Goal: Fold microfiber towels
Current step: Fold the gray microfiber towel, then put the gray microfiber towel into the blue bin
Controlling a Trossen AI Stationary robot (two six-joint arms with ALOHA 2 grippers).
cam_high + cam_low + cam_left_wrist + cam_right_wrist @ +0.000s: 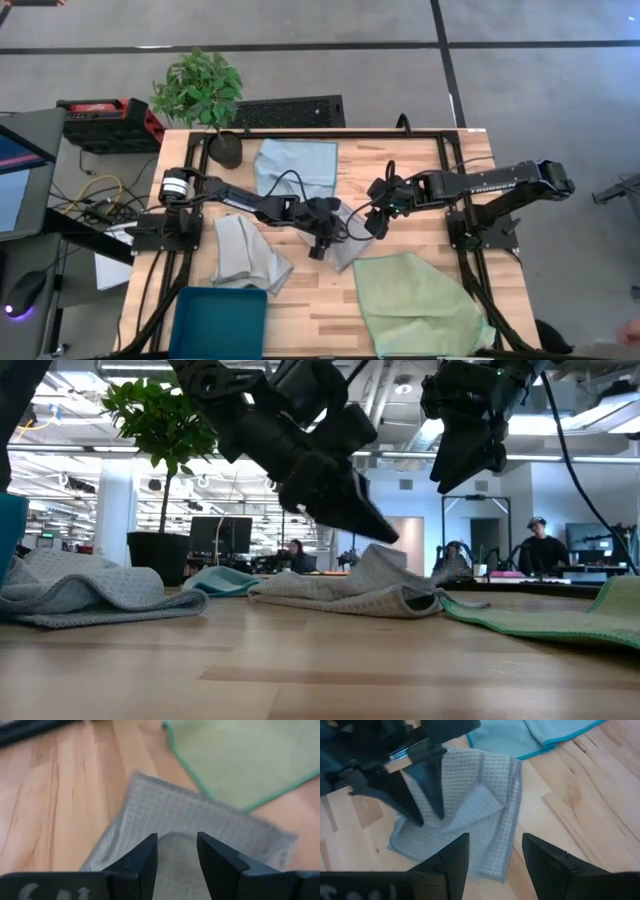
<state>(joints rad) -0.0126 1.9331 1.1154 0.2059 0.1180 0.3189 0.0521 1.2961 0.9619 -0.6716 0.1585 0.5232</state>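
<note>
The centre grey towel lies rumpled mid-bench. The left gripper is lowered over it, fingers spread, nothing pinched, presumably for grasping a fold. The right gripper hovers just right, fingers spread.

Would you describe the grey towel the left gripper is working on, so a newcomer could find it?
On the wooden table, look between the light blue towel and the light green towel. The grey towel lies mid-table beneath the left gripper; unlike the other grey towel near the teal bin, it sits between both arms.
</note>
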